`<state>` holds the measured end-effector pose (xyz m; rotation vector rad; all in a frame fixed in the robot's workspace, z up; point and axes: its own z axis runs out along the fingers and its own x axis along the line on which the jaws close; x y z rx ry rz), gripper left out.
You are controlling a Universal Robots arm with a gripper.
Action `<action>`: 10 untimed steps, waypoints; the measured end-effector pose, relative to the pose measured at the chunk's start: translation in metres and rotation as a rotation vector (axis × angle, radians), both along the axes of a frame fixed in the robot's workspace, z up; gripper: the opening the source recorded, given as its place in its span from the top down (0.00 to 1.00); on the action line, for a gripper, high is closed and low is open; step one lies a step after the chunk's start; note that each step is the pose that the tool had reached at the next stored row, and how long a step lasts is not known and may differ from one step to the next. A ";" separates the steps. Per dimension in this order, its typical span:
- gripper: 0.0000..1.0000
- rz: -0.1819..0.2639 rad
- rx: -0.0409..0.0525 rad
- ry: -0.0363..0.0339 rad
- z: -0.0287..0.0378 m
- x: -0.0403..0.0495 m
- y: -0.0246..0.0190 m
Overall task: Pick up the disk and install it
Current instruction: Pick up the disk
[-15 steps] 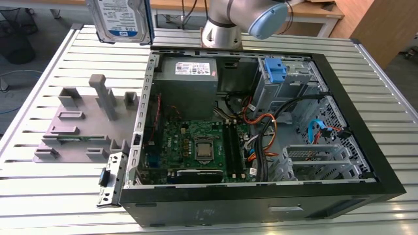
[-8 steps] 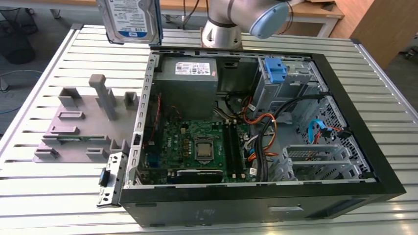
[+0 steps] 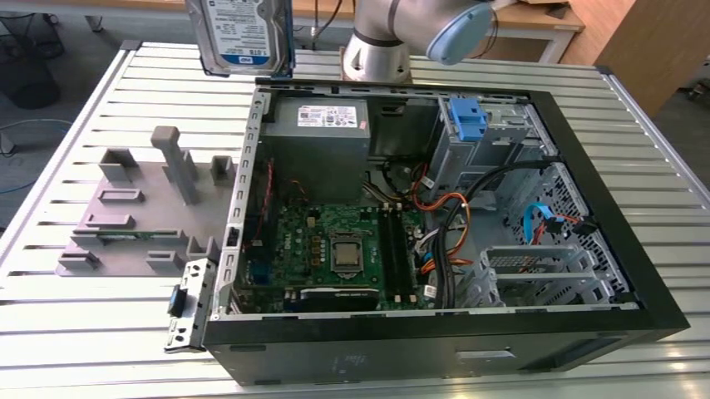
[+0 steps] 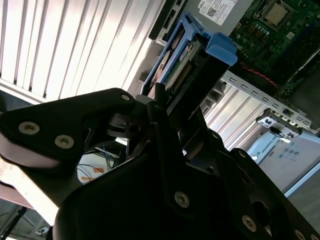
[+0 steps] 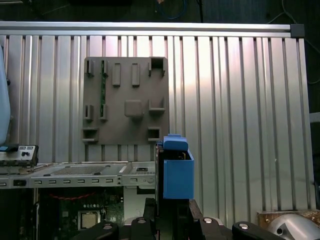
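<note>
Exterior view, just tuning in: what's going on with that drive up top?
The arm's gripper is shut on the flat silver disk in its bright blue plastic caddy, holding it upright in the air outside the open black computer case. It is not installed; the grey parts tray sits beside the case.

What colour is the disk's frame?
Bright blue; the frame of the disk shows best in the first wrist view.
</note>
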<state>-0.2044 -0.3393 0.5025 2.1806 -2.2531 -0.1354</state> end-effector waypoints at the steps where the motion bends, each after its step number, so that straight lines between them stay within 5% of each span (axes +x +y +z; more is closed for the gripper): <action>1: 0.65 0.000 0.0001 -0.0001 -0.0002 0.0024 0.0000; 10: 0.65 0.000 0.0001 0.0001 -0.0014 0.0280 0.0000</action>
